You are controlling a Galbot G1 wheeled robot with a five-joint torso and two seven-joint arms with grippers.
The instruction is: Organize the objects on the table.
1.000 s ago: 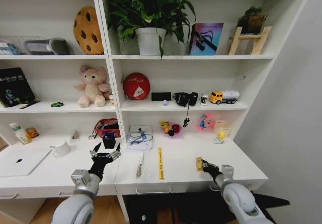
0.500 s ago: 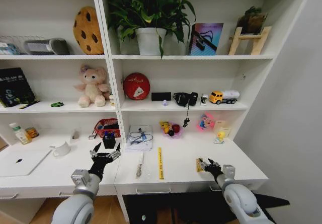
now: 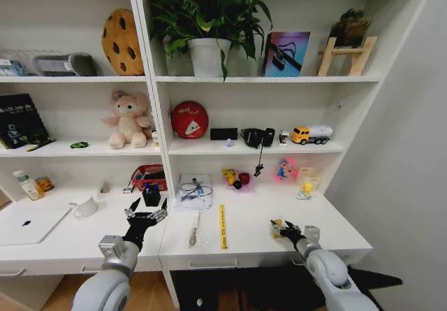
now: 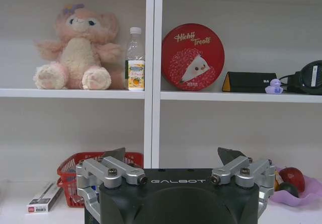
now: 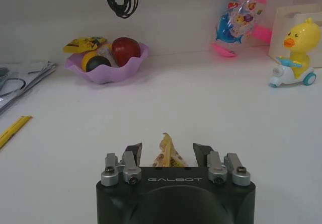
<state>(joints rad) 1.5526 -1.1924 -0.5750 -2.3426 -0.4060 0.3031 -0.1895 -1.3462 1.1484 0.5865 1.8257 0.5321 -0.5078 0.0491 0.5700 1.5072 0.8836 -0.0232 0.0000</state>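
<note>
In the head view, the right gripper (image 3: pixel 282 228) sits low over the right section of the white table (image 3: pixel 335 223), its fingers spread around a small yellow snack packet (image 3: pixel 276 225) that lies near the front edge. The placement suggests a pick lined up along the packet's length, so the fingers can close across its narrow side. The left gripper (image 3: pixel 143 217) hovers over the table near the upright divider, fingers splayed wide and holding nothing; it looks parked, kept out of the working arm's way. A long yellow ruler (image 3: pixel 222 226) and a slim spoon-like utensil lie between the two arms, and a silver laptop (image 3: pixel 28 224) rests flat at the far left.

In the left wrist view, the left gripper (image 4: pixel 173 156) has its jaws far apart, facing a red basket (image 4: pixel 70 169) under the shelf with the pink teddy bear (image 4: pixel 76 48).

In the right wrist view, the right gripper (image 5: pixel 168 152) straddles the snack packet (image 5: pixel 168 154), which stands crumpled between the open fingers without visibly touching either; a purple bowl (image 5: pixel 105 68) of fruit sits well beyond.
</note>
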